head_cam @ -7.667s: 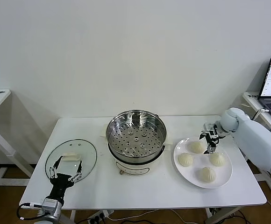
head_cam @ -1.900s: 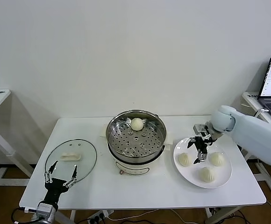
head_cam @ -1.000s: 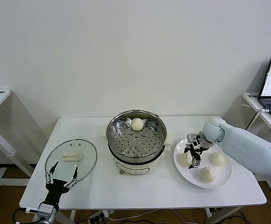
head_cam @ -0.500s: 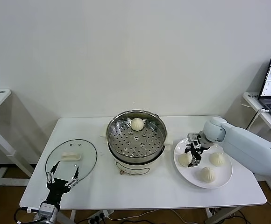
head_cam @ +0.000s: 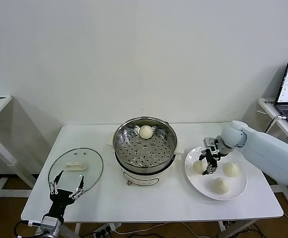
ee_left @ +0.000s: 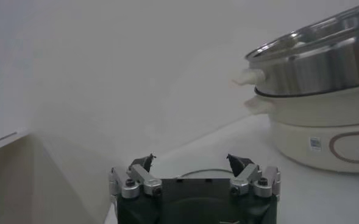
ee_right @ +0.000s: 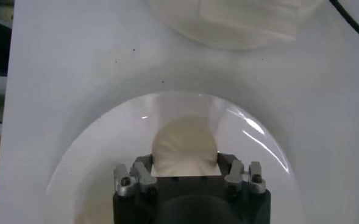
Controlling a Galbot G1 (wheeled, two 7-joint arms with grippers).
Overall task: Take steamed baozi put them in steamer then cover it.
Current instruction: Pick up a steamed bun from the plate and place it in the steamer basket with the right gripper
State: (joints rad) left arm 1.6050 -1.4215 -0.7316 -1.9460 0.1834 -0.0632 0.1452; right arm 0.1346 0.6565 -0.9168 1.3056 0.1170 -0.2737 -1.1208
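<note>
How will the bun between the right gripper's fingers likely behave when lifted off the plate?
The baozi looks soft and puffy, so it probably dents under the right gripper. Its flat base suggests it could slide on the glossy white plate if nudged. It is likely light for its size.

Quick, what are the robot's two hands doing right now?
Left tool: open, holding nothing, near the lid.
Right tool: shut on a baozi on the plate.
</note>
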